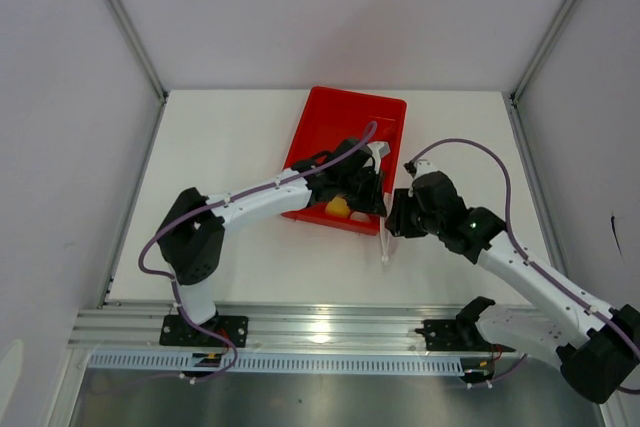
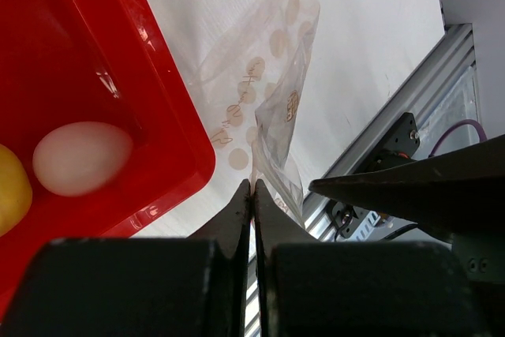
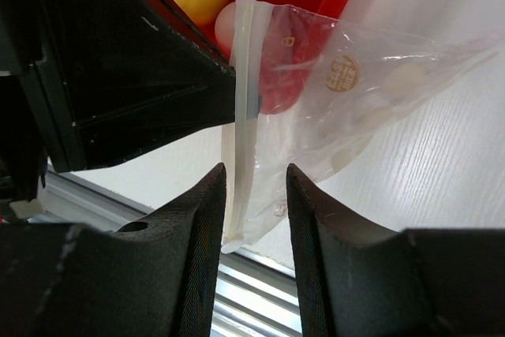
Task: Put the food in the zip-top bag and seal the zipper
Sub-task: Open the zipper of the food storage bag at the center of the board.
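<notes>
Two grippers, one limp, slippery bag [image 2: 260, 53]: left gripper [image 2: 252, 185] pinching its edge, right gripper [image 3: 255, 175] spread astride the stiffer zipper [image 3: 243, 53], likely the surest hold.

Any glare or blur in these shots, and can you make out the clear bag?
Top external: even light, glare on the metal rail, the zip-top bag almost lost against white. Left wrist: the left gripper dark and soft up close, the bag's printed dots sharp. Right wrist: the right gripper blurred, the zipper crisp.
</notes>
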You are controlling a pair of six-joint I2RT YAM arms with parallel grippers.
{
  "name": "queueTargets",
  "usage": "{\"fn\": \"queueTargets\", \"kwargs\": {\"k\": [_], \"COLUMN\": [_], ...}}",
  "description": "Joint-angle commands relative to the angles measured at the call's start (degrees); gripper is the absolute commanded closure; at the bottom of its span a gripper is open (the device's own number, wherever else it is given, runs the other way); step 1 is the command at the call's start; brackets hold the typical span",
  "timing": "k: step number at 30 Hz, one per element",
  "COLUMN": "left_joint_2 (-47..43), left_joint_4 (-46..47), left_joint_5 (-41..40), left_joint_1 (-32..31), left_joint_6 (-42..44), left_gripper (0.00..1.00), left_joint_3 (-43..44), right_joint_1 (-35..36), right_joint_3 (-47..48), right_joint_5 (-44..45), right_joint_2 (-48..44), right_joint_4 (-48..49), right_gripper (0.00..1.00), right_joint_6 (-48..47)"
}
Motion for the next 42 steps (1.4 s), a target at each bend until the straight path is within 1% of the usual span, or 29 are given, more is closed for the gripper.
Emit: {"fn": "queueTargets", "kwargs": {"k": [1, 7, 10, 13, 14, 16, 17, 20, 25, 30, 33, 36, 40, 42], "left_joint_2": [-2.5, -2.5, -2.5, -2.6, -2.6, -2.7, -2.7, -1.8, -1.7, -2.1, -2.4, -2.7, -2.5, -2.6], "left_joint_4": [1.0, 0.6, 0.8, 0.6, 0.6, 1.3, 1.9, 2.8, 3.2, 4.5, 4.4, 4.1, 1.4, 0.6], "left_joint_5": [1.1, 1.2, 1.6, 1.8, 1.9, 2.4, 3.8, 6.6, 6.6, 7.9, 8.3, 6.7, 3.9, 2.7], "left_joint_1": [0.1, 0.2, 0.2, 0.2, 0.2, 0.2, 0.2, 0.1, 0.0, -0.8, -1.6, -1.7, -1.6, -1.6], "left_joint_6": [-0.2, 0.0, -0.1, 0.1, 0.2, 0.3, 0.5, 0.8, 1.0, 0.9, 1.7, 2.0, 3.5, 4.3], "left_gripper": [0.99, 1.0, 0.99, 0.99, 0.99, 0.99, 0.99, 0.99, 0.99, 1.0, 0.99, 1.0, 1.0, 0.98], "left_joint_3": [0.4, 0.6, 0.5, 0.6, 0.6, 0.3, 0.2, 0.1, -0.9, -2.5, -2.7, -3.5, -3.4, -3.4], "right_joint_1": [1.5, 2.8, 3.9, 4.9, 5.0, 5.0, 5.0, 5.0, 5.0, 5.0, 5.0, 5.0, 5.0, 5.0], "right_joint_3": [0.7, 1.1, 1.4, 2.2, 2.6, 2.8, 2.9, 3.3, 6.4, 8.7, 8.7, 7.0, 4.3, 3.5], "right_joint_5": [3.6, 7.4, 10.3, 14.5, 15.3, 16.6, 17.6, 19.9, 25.4, 27.3, 27.0, 25.4, 23.6, 23.1], "right_joint_2": [1.3, 3.6, 4.7, 5.0, 4.8, 3.8, 3.2, 0.5, -3.4, -5.9, -5.4, -3.2, 0.0, 1.1], "right_joint_4": [1.8, 0.7, -0.3, -2.5, -3.1, -4.1, -4.3, -5.2, -10.3, -12.4, -12.0, -10.7, -8.6, -7.9], "right_gripper": [0.6, 0.61, 0.65, 0.76, 0.87, 0.97, 1.0, 1.0, 1.0, 1.0, 1.0, 1.0, 1.0, 1.0], "right_joint_6": [1.3, 1.7, 2.1, 2.7, 3.0, 3.3, 3.3, 4.1, 6.2, 6.5, 6.1, 5.6, 5.6, 5.6]}}
